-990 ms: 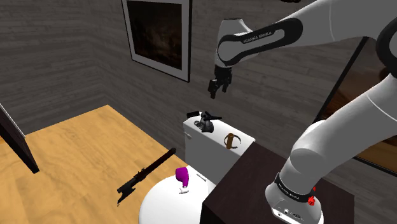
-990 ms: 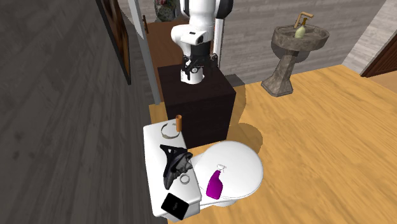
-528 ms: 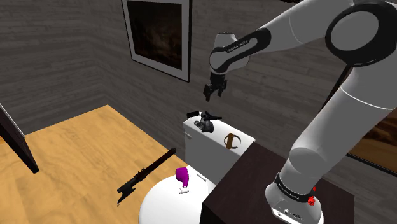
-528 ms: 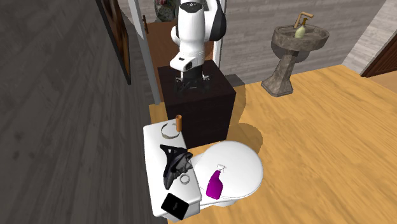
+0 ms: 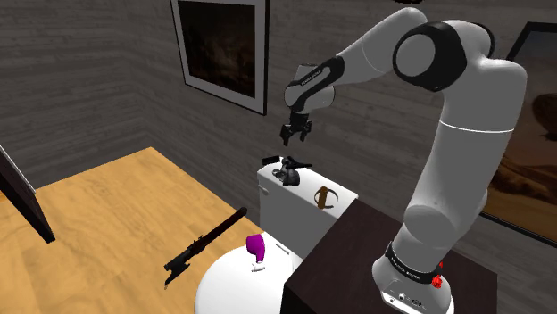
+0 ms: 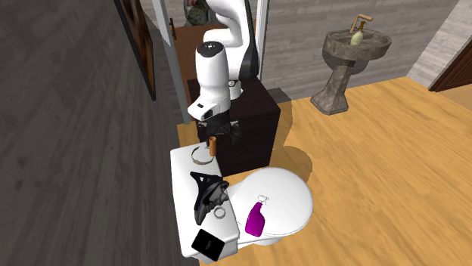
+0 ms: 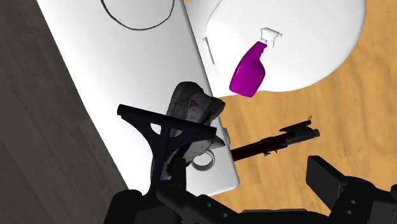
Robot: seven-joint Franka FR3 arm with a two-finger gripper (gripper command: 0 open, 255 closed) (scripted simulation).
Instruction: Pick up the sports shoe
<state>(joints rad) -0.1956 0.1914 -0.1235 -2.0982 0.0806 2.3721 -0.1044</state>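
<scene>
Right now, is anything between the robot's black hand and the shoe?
Only air in the shoulder view: the open gripper hangs above the grey shoe. A black frame lies across the shoe, as the wrist view shows.

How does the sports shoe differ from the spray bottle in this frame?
The sports shoe is dark grey; the spray bottle is purple with a white trigger. The shoe sits on the toilet tank, the bottle on the toilet lid. The shoe lies nearly under the open gripper; the bottle lies farther off. Neither is held.
</scene>
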